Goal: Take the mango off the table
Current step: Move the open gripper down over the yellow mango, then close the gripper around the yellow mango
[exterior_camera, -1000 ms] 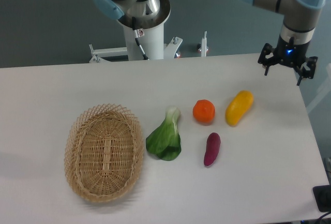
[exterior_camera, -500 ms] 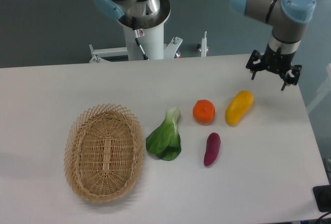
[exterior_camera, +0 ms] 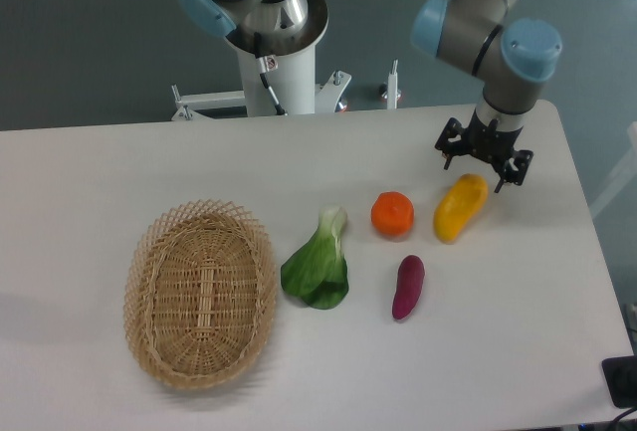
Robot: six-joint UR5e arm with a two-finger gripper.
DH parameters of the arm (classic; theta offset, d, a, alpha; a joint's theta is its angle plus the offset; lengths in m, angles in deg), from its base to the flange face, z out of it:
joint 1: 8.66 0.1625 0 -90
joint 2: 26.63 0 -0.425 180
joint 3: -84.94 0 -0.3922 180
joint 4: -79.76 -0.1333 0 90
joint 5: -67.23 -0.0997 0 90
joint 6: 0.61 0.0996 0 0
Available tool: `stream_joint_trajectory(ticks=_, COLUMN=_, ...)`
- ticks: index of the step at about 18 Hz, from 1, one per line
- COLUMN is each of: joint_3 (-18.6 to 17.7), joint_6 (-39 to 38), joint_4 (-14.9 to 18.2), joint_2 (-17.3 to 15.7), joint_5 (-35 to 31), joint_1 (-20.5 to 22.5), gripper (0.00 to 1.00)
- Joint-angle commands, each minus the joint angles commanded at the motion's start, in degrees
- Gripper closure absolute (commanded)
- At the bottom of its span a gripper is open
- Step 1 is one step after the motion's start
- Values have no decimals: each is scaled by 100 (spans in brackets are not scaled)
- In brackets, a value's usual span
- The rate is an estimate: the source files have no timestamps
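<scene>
The mango [exterior_camera: 461, 207] was seen lying flat on the table [exterior_camera: 518, 351], right of centre, long axis tilted so its far end pointed up-right, nothing gripping it. Just above & behind that far end the gripper [exterior_camera: 483, 161] was poised, fingers spread apart w/ nothing between them — judged to be lined up for a descent, jaws prob. needing to straddle the fruit's narrow width rather than its length. The round orange fruit [exterior_camera: 392, 213] sat just left of the mango, apart but close, so clearance on that side was judged tight. The purple sweet potato [exterior_camera: 408, 287] lay nearer the camera, below the orange. Bok choy [exterior_camera: 318, 264] was left of that. Far left, the wicker basket [exterior_camera: 146, 252] was noted, nothing in it. Pick judged not yet begun; approach stage only.
</scene>
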Motion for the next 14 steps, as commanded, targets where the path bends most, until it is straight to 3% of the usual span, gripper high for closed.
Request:
stream_joint_trajectory(ticks=8, joint_3=-44, joint_6=-245, joint_4=-474, joint_2=229, joint_5=0, joint_1=-158, gripper=0)
stream_joint_trajectory(ticks=9, joint_3=-44, joint_6=-333, joint_4=-527, joint_2=246, joint_5=-9, joint_1=-193, gripper=4)
stream_joint_trajectory(ticks=12, joint_3=-44, joint_6=-396, joint_4=-536, joint_2=220, joint_5=-17, joint_1=-193, gripper=40)
stream_joint_trajectory(ticks=14, joint_3=-44, joint_6=-387, joint_4=-536, joint_2=211, joint_5=-17, joint_1=-193, gripper=48)
